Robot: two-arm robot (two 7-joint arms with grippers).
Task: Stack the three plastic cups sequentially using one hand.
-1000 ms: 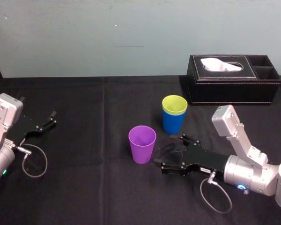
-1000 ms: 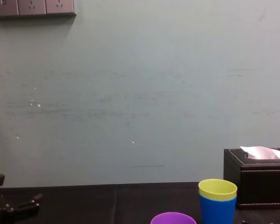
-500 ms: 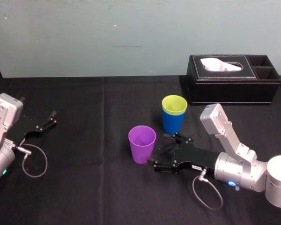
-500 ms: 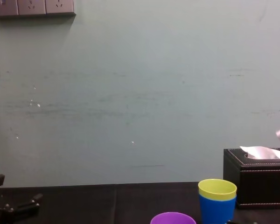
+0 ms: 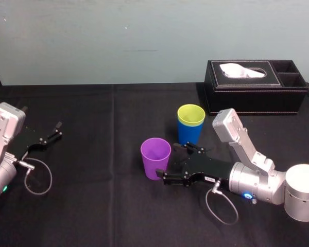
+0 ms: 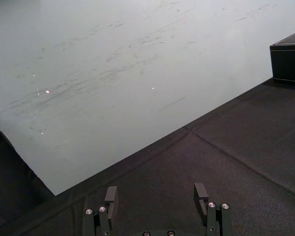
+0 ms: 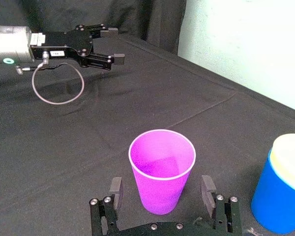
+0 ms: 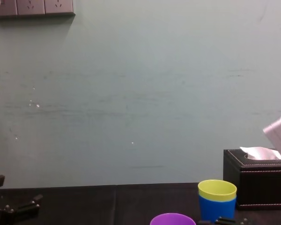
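1. Purple plastic makes up the cup nearest the robot: the purple cup [image 5: 155, 158] [image 7: 162, 169] [image 8: 173, 219] stands upright and mouth-up on the black tablecloth [image 5: 92, 170], near the middle of the table.
2. Behind it and to its right, well apart from it, the yellow-green cup [image 5: 191, 115] [image 7: 289, 152] [image 8: 217, 190] sits nested inside the blue cup [image 5: 188, 135] [image 7: 278, 206] [image 8: 215, 208]. Just its rim band shows above the blue one, and both are upright.
3. The right gripper [image 5: 174, 163] [image 7: 162, 189] lies low over the cloth, reaching in from the right toward the purple cup.
4. Its fingers are spread wide. In the right wrist view the purple cup stands between the two fingertips [image 7: 115, 188] with a gap on each side, so nothing is grasped.
5. The left gripper [image 5: 54, 131] [image 6: 157, 194] [image 7: 113, 44] rests at the far left of the table, well apart from all the cups, its fingers parted and holding nothing.
6. A black leather tissue box [image 5: 257, 95] [image 8: 255, 185] [image 6: 289, 64] with white stitching stands at the back right against the pale green wall [image 5: 118, 41], just behind the blue cup, with a white tissue [image 5: 242, 71] poking out of its top.
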